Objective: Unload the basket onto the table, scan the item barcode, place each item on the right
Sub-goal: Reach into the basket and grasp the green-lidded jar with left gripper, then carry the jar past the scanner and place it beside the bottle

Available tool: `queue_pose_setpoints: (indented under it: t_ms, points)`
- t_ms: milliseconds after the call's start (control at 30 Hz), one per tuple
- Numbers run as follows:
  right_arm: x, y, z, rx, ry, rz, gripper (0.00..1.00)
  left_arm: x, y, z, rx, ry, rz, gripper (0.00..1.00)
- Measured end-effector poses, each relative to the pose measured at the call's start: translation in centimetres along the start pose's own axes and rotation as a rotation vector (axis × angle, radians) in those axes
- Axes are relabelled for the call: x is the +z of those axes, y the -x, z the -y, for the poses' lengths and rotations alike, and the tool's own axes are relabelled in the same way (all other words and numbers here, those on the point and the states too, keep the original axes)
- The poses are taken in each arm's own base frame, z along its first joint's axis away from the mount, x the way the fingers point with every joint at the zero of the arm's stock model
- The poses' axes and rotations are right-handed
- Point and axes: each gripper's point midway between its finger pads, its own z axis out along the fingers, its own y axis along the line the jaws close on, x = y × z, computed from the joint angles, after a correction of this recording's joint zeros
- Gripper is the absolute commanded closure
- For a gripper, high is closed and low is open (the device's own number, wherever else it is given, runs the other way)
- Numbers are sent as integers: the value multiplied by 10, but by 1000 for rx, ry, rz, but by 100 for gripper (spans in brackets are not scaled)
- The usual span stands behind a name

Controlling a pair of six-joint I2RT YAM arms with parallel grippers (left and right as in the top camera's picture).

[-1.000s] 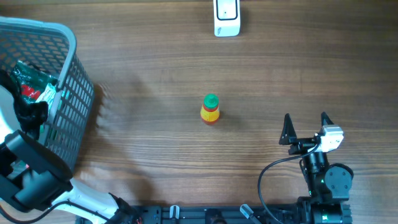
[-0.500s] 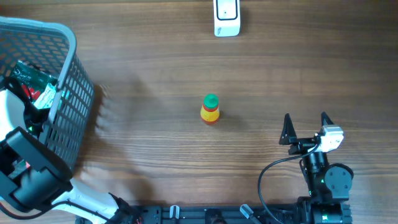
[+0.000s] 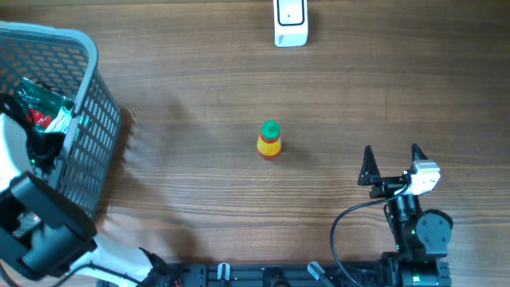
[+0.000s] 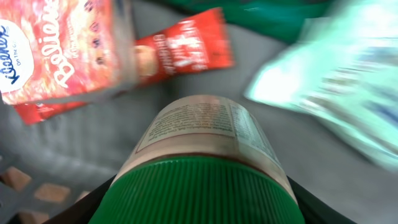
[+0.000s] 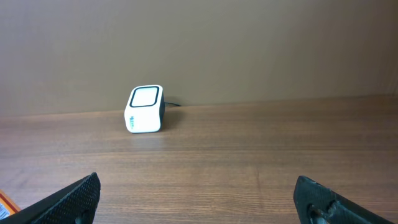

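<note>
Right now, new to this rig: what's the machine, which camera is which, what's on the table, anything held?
Two robot arms with two-finger grippers sit at a wooden table. The wide picture looks straight down; the other two come from a camera on each wrist. On the table: a grey basket at left, a small green-capped bottle mid-table, a white scanner at the far edge. The left gripper is inside the basket, fingers either side of a green-lidded jar among snack packets; whether it grips yet is unclear. The right gripper is open and empty.
</note>
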Motion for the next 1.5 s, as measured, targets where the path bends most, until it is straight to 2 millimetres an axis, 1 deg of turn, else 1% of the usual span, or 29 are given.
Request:
queue_pose_setpoints:
  t_ms: [33,67,167,200,300,367,400,433,467,500,567,600,633,667,700,767,833,867,933,1000,1100,1167,1200,1233,1333,1400,1500]
  points:
    - [0,0,0,0,0,0,0,-17,2,8,9,-61,12,43]
    - [0,0,0,0,0,0,0,-39,4,15,16,-129,35,43]
    - [0,0,0,0,0,0,0,-102,6,25,26,-306,112,43]
    - [0,0,0,0,0,0,0,-132,5,24,28,-387,153,43]
    - [0,0,0,0,0,0,0,-200,-7,17,48,-595,240,43]
    - [0,0,0,0,0,0,0,-231,-19,11,67,-703,274,43]
    - [0,0,0,0,0,0,0,-258,-30,5,91,-798,302,43]
    - [0,0,0,0,0,0,0,-280,-43,-1,118,-873,325,43]
    - [0,0,0,0,0,0,0,-296,-55,-4,149,-935,340,43]
    - [0,0,0,0,0,0,0,-319,-76,-8,207,-1022,348,43]
    - [0,0,0,0,0,0,0,-343,-109,-12,307,-1130,340,43]
    - [0,0,0,0,0,0,0,-350,-121,-13,344,-1162,327,43]
    - [0,0,0,0,0,0,0,-357,-143,-13,417,-1205,295,43]
    - [0,0,0,0,0,0,0,-359,-159,-12,471,-1224,259,43]
    - [0,0,0,0,0,0,0,-358,-168,-9,503,-1227,235,43]
    - [0,0,0,0,0,0,0,-351,-196,2,601,-1215,162,43]
    - [0,0,0,0,0,0,0,-337,-220,17,699,-1167,115,43]
    - [0,0,0,0,0,0,0,-325,-236,25,760,-1126,85,43]
    - [0,0,0,0,0,0,0,-292,-260,42,864,-1007,46,43]
    - [0,0,0,0,0,0,0,-258,-279,54,939,-879,22,43]
    - [0,0,0,0,0,0,0,-213,-296,67,1008,-715,4,43]
    - [0,0,0,0,0,0,0,-177,-309,81,1057,-606,-10,43]
    - [0,0,0,0,0,0,0,-166,-313,84,1070,-572,-17,43]
    - [0,0,0,0,0,0,0,-160,-315,86,1077,-554,-20,42]
    - [0,0,0,0,0,0,0,-126,-329,93,1123,-456,-43,42]
    - [0,0,0,0,0,0,0,-109,-335,95,1148,-412,-54,42]
    - [0,0,0,0,0,0,0,-89,-342,100,1171,-365,-58,42]
